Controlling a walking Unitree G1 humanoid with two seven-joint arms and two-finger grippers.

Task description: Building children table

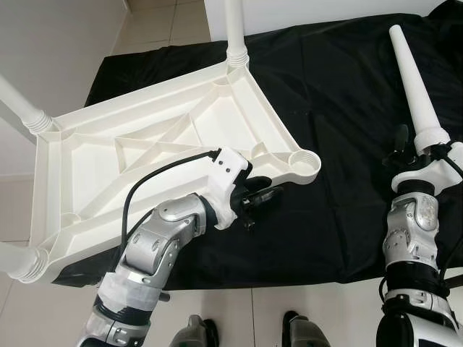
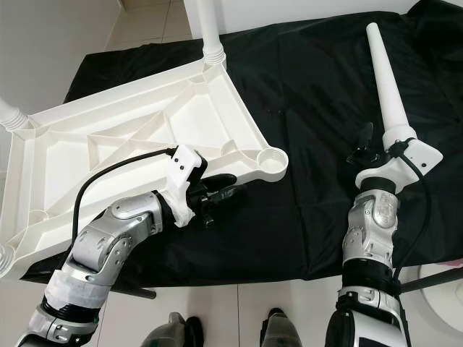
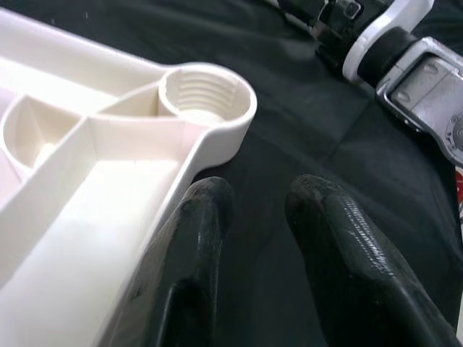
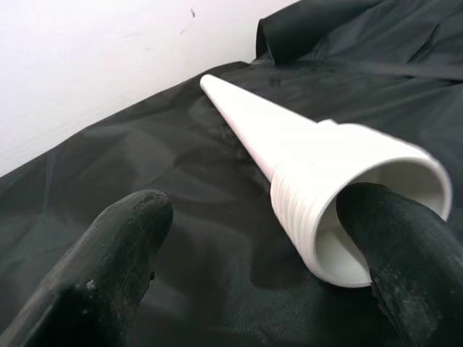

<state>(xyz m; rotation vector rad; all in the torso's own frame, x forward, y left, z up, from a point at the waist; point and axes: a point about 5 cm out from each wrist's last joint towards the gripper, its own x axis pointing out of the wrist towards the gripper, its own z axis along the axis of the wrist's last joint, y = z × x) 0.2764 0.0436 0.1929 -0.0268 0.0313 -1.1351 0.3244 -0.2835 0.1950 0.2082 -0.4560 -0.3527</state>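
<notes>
Black fingers of the left gripper [image 1: 262,196] sit loose beside the upside-down table top [image 1: 145,159], so it may slide while the right gripper [image 4: 275,267], wide open around the leg [image 1: 414,87], drops it.

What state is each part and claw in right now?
Tabletop: upside down on cloth, three legs fitted.
Socket: empty.
Loose leg: lying on cloth, unattached.
Left claw: open, beside tabletop's rim near socket.
Right claw: open, one finger inside loose leg's threaded end.

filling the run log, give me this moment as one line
left end effector: open, by empty socket | right end effector: at loose leg, grip unclear | tabletop: upside down on cloth, three legs in
</notes>
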